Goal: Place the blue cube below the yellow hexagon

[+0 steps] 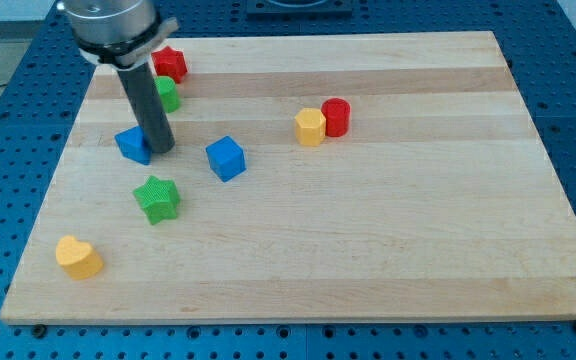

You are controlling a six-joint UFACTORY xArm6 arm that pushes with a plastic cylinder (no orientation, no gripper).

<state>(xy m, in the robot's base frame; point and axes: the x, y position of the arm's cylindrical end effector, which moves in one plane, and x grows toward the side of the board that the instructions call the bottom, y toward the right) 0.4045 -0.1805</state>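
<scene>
The blue cube (225, 158) sits left of the board's middle. The yellow hexagon (310, 127) stands up and to its right, touching a red cylinder (336, 117) on its right side. My tip (161, 150) rests on the board to the left of the blue cube, about a block's width away. It touches the right side of another blue block (132, 145), whose shape is partly hidden by the rod.
A green star (157, 197) lies below the tip. A yellow heart (78, 257) is near the bottom left corner. A red star (171, 63) and a green block (167, 94), partly hidden by the rod, are at the top left. The wooden board (418, 240) ends at blue perforated table.
</scene>
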